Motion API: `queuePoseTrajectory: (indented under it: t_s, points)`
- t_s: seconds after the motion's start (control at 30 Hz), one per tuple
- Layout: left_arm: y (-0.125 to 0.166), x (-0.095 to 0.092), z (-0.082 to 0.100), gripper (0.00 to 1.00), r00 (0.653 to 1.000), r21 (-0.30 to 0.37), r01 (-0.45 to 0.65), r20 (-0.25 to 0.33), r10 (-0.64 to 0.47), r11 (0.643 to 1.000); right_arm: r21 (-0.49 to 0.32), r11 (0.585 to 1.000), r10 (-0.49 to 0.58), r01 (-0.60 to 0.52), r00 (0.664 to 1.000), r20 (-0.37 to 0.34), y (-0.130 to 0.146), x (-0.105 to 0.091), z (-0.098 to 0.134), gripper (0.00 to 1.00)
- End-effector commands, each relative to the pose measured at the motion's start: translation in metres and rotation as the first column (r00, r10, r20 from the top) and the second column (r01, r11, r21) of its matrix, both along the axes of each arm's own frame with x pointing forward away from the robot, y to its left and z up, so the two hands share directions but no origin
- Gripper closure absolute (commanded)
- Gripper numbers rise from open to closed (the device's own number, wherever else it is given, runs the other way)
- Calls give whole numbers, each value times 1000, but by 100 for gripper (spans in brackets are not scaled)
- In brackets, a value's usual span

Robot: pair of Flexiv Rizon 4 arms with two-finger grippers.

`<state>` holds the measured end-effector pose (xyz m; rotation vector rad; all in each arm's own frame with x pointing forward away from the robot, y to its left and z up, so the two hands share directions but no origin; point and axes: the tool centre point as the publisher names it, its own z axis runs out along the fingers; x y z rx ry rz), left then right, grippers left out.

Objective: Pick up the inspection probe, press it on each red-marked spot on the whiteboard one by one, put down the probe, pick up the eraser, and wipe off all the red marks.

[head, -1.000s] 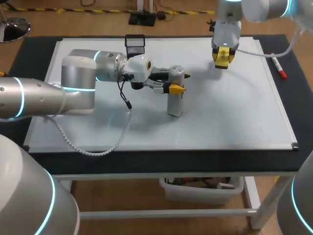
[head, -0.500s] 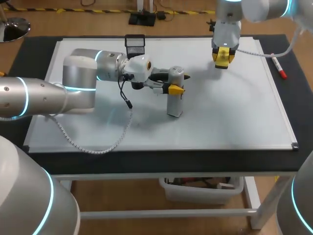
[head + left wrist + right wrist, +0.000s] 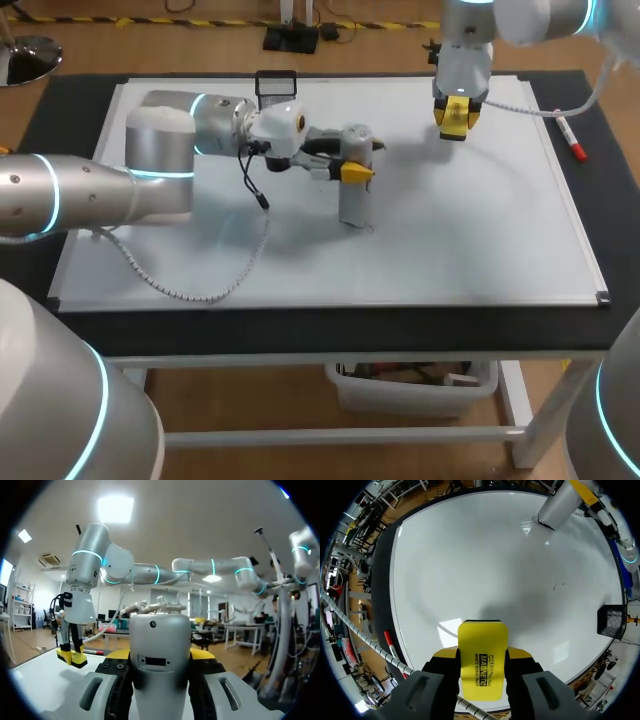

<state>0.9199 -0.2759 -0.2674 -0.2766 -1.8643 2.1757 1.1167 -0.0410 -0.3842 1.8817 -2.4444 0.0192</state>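
The inspection probe (image 3: 354, 196), a grey upright cylinder, stands near the middle of the whiteboard (image 3: 470, 240), and my left gripper (image 3: 356, 168) is shut on its upper part from the side. In the left wrist view the probe (image 3: 160, 650) fills the space between the yellow tips. My right gripper (image 3: 455, 118) hangs over the board's far right part, shut on the yellow eraser (image 3: 452, 112). The eraser (image 3: 482, 666) is between the fingers in the right wrist view, with the probe (image 3: 561, 504) far ahead. I see a few small marks on the board (image 3: 485, 565).
A red marker (image 3: 571, 138) lies by the board's right edge. A black mesh holder (image 3: 276, 93) stands at the far edge, behind my left arm. A grey cable (image 3: 190, 290) from the left arm loops over the board's near left part.
My left arm has shifted the probe a little toward the far side of the board, and the cable loop has moved with it. The right arm and eraser have stayed put.
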Motion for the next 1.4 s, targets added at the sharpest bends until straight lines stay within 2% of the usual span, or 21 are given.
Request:
queuePoseTrajectory:
  t_s: [0.03,0.3,0.47,0.8,1.0,1.4]
  points:
    - [24,7,16,100,999,5,-30,17,30,1000,-2,1000,2,-2,1000,-1,-1,1,1,100]
    - [69,31,31,100,989,-5,-137,51,137,991,-2,1000,2,-2,1000,-1,-1,1,1,100]
    - [101,45,39,100,973,-46,-221,55,224,974,-2,1000,2,-2,1000,-1,-1,1,1,100]
    - [169,69,48,100,925,-10,-370,88,370,929,-2,1000,2,-2,1000,-1,-1,1,1,100]
    - [204,81,46,100,900,1,-431,80,429,902,-2,1000,2,-2,1000,-1,-1,1,1,100]
    - [235,94,41,100,879,8,-475,60,474,880,-2,1000,2,-2,1000,-1,-1,1,1,100]
